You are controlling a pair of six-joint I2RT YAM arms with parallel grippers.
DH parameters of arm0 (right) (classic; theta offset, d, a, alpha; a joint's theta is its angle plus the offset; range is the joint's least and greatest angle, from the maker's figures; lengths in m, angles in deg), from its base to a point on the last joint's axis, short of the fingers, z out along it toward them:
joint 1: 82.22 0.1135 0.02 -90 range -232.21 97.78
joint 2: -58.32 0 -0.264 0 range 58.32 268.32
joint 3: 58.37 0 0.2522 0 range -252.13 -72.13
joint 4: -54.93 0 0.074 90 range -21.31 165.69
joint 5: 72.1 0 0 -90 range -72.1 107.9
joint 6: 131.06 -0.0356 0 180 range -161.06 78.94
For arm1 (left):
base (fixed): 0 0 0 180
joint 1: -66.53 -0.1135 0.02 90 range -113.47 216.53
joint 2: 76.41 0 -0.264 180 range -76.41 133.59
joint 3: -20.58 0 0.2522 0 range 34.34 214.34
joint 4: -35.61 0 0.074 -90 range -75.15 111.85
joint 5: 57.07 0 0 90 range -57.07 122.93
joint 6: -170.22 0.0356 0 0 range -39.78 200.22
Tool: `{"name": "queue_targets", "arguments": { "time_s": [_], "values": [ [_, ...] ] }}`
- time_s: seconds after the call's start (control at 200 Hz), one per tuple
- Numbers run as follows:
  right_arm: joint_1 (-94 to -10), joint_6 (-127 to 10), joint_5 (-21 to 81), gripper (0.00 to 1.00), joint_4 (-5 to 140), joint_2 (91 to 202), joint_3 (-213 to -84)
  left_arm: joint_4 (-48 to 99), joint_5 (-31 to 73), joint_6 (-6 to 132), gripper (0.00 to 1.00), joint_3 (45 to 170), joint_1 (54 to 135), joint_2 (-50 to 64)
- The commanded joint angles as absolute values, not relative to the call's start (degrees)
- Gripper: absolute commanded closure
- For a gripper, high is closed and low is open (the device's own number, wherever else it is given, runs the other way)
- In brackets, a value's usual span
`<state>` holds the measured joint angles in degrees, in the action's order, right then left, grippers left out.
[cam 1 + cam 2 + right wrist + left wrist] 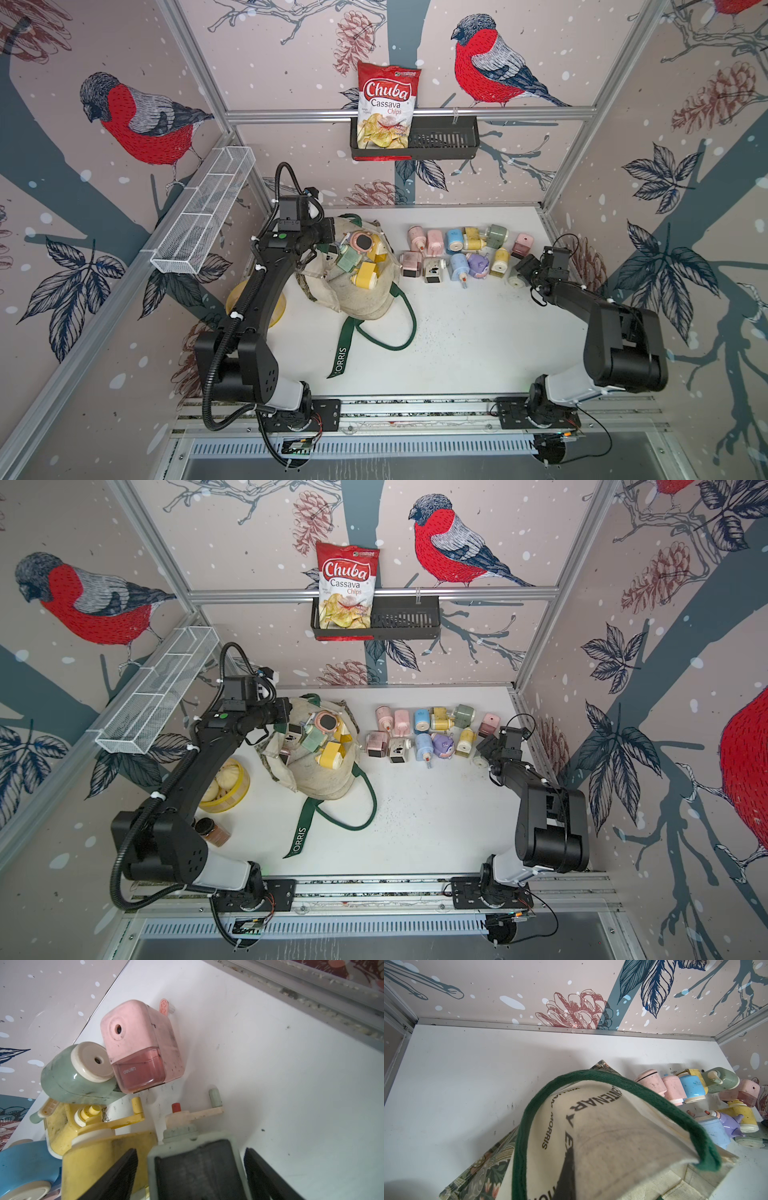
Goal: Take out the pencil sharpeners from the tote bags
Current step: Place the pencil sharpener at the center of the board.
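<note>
Matte black left arm (pixel 266 282) and right arm (pixel 615 328), pale grey base links, ribbed black conduit (pixel 205 399)

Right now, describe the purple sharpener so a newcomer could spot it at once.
Beside the cream tote bag, on the side of the right arm, sharpeners lie in two rows on the white table. In the row nearer the robot, the purple sharpener sits between a pale blue sharpener and a yellow sharpener. Nothing else here is purple.

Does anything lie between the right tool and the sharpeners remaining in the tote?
Yes. The sharpeners lined up on the table lie between the right tool and the tote, and a pale green sharpener sits between its open jaws.
</note>
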<state>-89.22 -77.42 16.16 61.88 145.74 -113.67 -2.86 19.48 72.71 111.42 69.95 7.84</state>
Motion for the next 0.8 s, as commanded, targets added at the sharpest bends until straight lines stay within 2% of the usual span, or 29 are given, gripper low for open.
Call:
{"name": "queue_targets", "arguments": {
  "time_s": [0.0,0.32,0.44,0.796],
  "values": [
    [-89.2,-78.4,14.4,0.18,63.2,144.7,-113.0,0.7,19.4,72.6,1.00,111.9,69.8,7.6],
    [-89.3,-78.9,13.1,0.18,64.5,146.4,-112.4,0.6,19.4,72.7,1.00,111.9,69.8,7.6],
    [-89.4,-78.6,9.6,0.16,67.0,147.7,-113.6,0.6,19.3,72.6,1.00,111.9,69.8,7.7],
    [-88.8,-78.7,8.9,0.08,69.8,149.9,-114.2,0.6,19.3,72.6,1.00,111.9,69.8,7.9]
  ]
}}
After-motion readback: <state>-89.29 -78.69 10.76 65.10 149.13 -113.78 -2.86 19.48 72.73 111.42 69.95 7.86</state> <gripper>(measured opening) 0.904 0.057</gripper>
